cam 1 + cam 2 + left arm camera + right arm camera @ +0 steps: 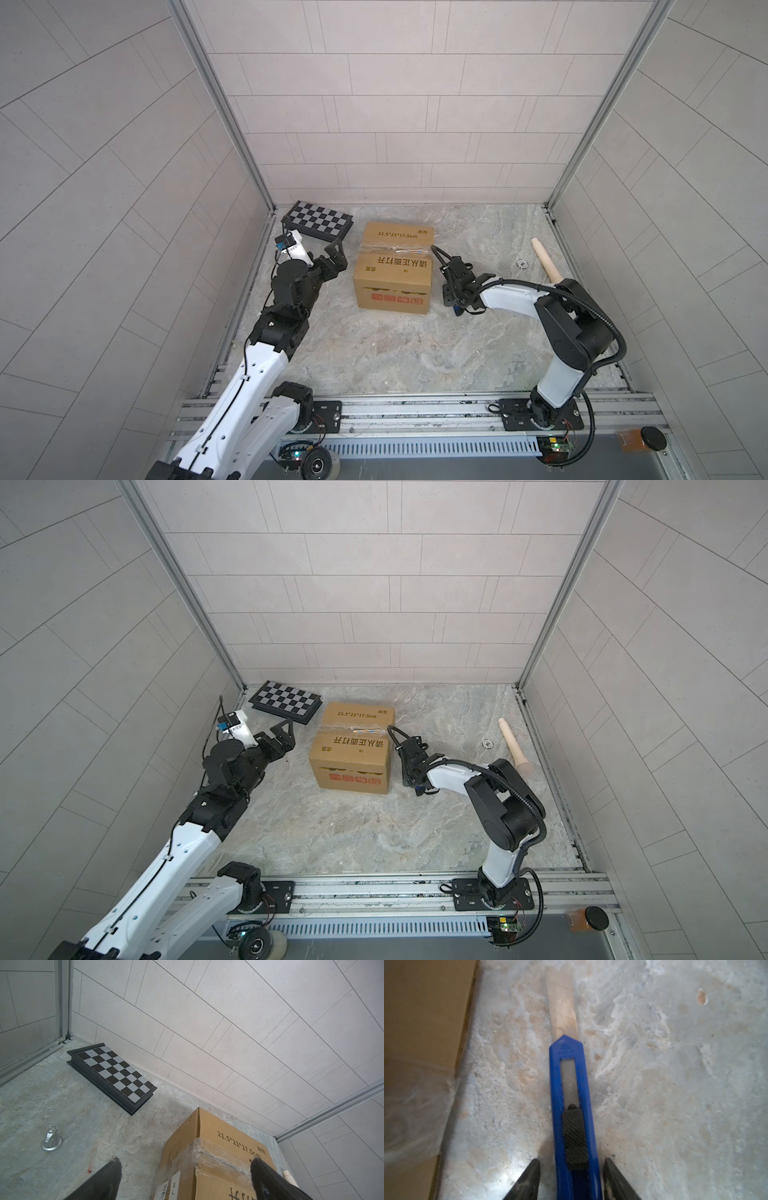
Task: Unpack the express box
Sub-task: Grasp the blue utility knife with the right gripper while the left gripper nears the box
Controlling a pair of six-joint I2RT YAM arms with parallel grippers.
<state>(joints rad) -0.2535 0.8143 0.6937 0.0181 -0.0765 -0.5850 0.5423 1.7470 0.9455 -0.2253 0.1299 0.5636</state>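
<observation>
Sitting between left end effector [337, 259], right end effector [571, 1161]: express box [393, 270].

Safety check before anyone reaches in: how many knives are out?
1: a blue utility knife, blade out, between the fingers of the right gripper, beside the box. Others may be hidden.

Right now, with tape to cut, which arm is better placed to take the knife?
Probably right: the right gripper straddles the knife beside the box; the left gripper is open, empty, on the box's other side.
</observation>
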